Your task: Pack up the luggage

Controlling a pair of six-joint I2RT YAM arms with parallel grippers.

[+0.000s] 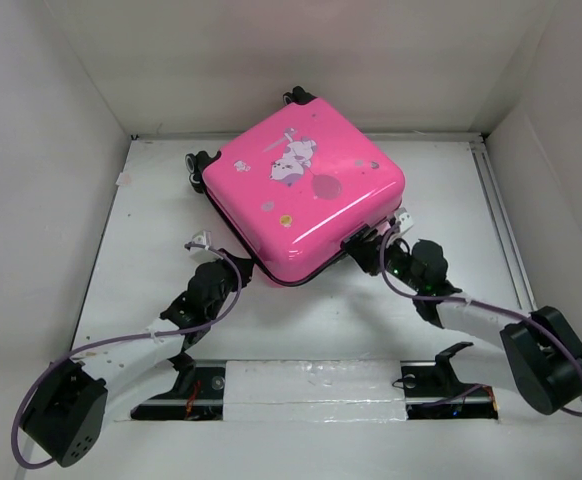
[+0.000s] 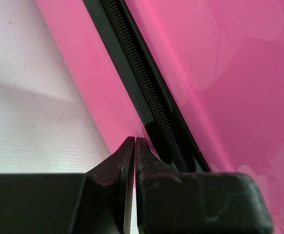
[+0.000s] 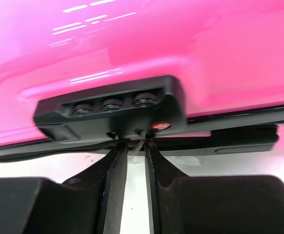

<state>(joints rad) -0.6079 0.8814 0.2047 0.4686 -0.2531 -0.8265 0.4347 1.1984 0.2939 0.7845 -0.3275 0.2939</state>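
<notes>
1. Lying closed, the pink luggage (image 1: 301,190) sat near the table's (image 1: 451,200) far edge.
2. The left gripper (image 2: 134,140), pressed together, pointed at the zipper (image 2: 152,97).
3. The right gripper (image 3: 132,144), jaws narrowly apart, reached the black lock (image 3: 112,109).

Bright even light, soft shadows, white glare streaks on the luggage (image 3: 88,75) (right wrist view), close-ups slightly blurred

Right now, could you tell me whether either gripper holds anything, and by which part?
The left gripper is shut, empty, tips at the zipper of the luggage. The right gripper noses under the lock; any hold is unclear.
</notes>
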